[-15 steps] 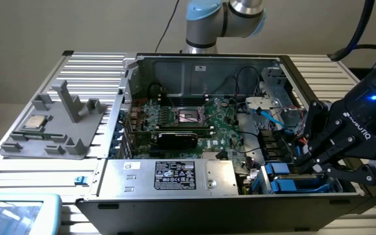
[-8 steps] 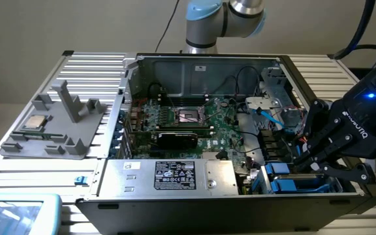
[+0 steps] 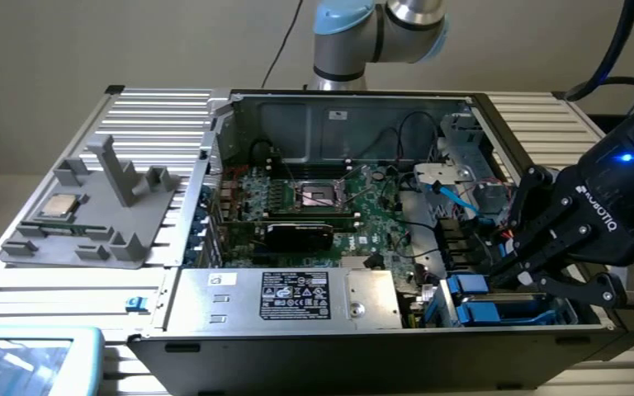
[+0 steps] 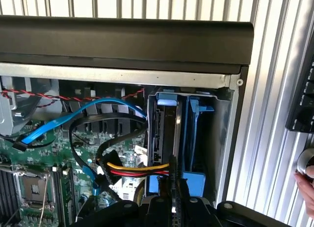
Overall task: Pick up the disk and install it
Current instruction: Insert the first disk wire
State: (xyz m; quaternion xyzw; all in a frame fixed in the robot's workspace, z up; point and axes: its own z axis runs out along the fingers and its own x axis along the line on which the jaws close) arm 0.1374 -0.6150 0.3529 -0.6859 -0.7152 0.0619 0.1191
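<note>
The disk stands on edge in the drive bay at the case's front corner, its blue carrier at the near end. In the exterior view the blue carrier pokes up from the bay at the lower right of the open computer case. My gripper reaches down into that bay. Its black fingers are pinched together on the disk's near edge, where the yellow, red and black power wires meet it. The lower part of the disk is hidden in the slot.
A second blue carrier lies in the bay beside the disk. A grey labelled power-supply box sits along the case's front. Blue cables loop over the motherboard. A grey fixture holds a chip on the exterior view's left. A person's hand rests outside the case.
</note>
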